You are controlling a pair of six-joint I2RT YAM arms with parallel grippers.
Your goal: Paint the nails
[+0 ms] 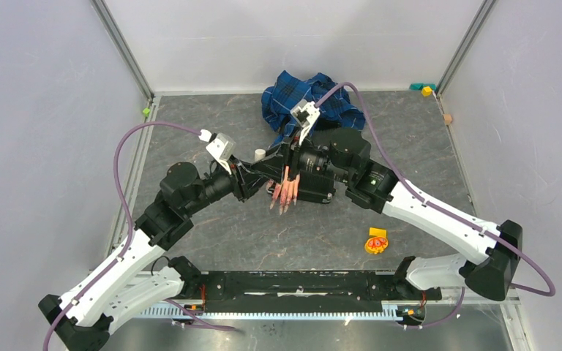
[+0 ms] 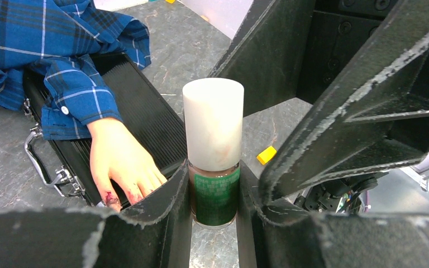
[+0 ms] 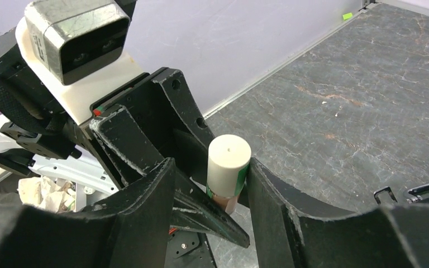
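Nail polish bottle (image 3: 228, 164), white cap and green label, upright between the parted fingers of the right gripper (image 3: 211, 167); one finger lies just beside the cap, the other stands apart. The left gripper (image 3: 219, 195), its grey camera box (image 3: 77, 39) at upper left, clasps the bottle's lower part. Dark marbled table (image 3: 357, 106) extends to the right.

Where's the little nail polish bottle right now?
The bottle is upright mid-table, clamped in the left gripper beside the mannequin hand; in the right wrist view the right gripper straddles its white cap.

Bottle (image 2: 213, 151) label print illegible.
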